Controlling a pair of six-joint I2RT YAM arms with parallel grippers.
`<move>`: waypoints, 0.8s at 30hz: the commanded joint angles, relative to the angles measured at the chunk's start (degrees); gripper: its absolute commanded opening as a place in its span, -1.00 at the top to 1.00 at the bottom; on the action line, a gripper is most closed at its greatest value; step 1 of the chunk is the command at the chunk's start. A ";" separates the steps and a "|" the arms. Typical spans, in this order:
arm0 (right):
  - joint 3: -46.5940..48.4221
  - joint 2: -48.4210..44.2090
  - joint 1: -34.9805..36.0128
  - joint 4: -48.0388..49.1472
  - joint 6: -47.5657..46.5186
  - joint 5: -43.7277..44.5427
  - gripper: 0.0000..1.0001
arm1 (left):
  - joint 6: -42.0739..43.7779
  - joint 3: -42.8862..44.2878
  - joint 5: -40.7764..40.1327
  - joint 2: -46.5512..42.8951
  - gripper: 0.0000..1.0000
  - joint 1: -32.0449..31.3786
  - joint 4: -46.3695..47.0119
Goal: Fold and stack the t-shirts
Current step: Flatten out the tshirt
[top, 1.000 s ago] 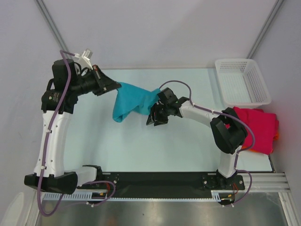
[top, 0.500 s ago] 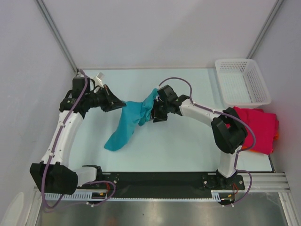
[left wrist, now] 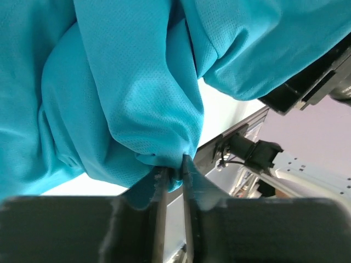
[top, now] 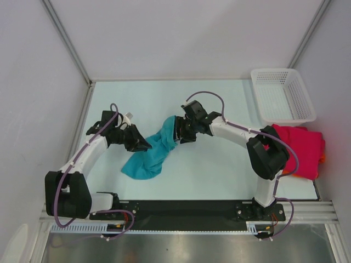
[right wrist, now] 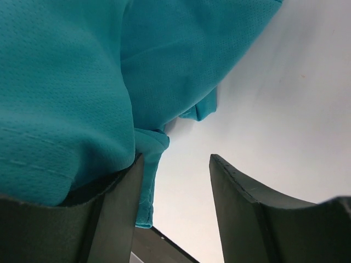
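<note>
1. Teal shirt (top: 155, 153) lies bunched in a diagonal strip, centre-left of the table (top: 219, 170), between the two grippers.
2. Left gripper (top: 143, 147) sits at the strip's left side. In the wrist view its fingers are almost together, pinching a small fold of teal cloth at the tips.
3. Right gripper (top: 180, 131) is at the strip's upper end. Its fingers are apart with bare table in the gap, and cloth rests against one finger only.
4. Pink shirt (top: 299, 145) lies at the right edge, just below the basket (top: 274, 70). An orange edge (top: 322, 159) shows at its right side.
</note>
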 commanded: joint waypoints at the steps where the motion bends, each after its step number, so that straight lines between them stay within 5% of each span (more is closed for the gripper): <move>1: 0.81 -3.47 0.84 0.18 0.09 1.52 -0.14 | 1.22 0.40 0.38 -0.46 0.46 -0.34 3.68; 7: 0.55 -5.31 0.84 -1.40 -0.87 3.63 -0.14 | 1.31 2.69 -0.14 3.49 0.27 -0.26 3.86; 24: 3.19 -14.63 -1.53 -11.42 -4.48 13.83 -0.15 | -0.36 12.70 4.16 23.78 0.26 -3.41 10.18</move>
